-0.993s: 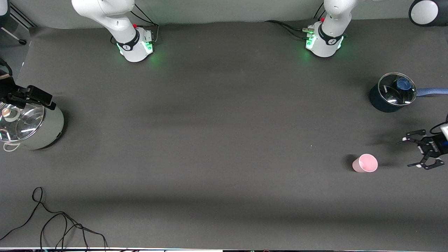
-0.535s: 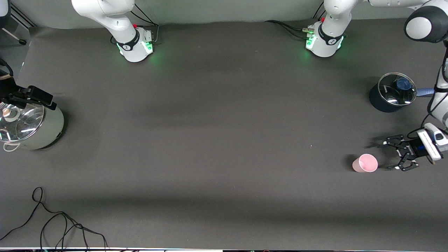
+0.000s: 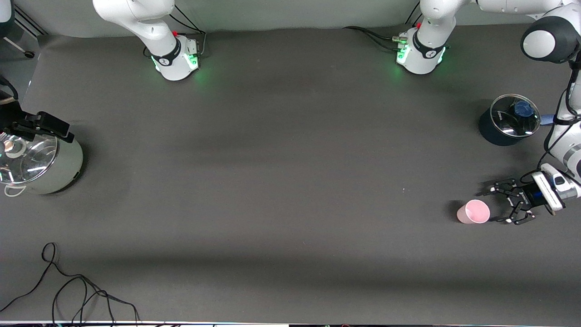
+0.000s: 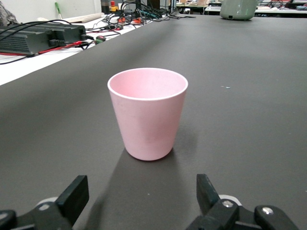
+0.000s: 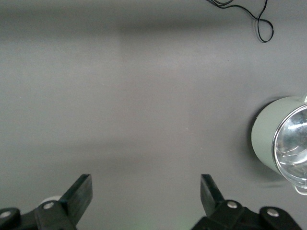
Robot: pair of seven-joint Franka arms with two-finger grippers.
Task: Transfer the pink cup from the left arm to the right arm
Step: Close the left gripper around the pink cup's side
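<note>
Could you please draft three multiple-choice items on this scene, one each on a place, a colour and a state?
1. Where does the pink cup stand?
A. in the dark pot
B. on the table near the left arm's end
C. between the arm bases

2. What colour is the knob on the dark pot's glass lid?
A. red
B. yellow
C. blue

3. How is the left gripper?
A. open beside the cup, not touching it
B. shut on the cup
C. lifting the cup

Answers: 1 B, the cup rests upright on the mat there. 2 C, a blue knob shows. 3 A, its spread fingers flank a gap short of the cup.
</note>
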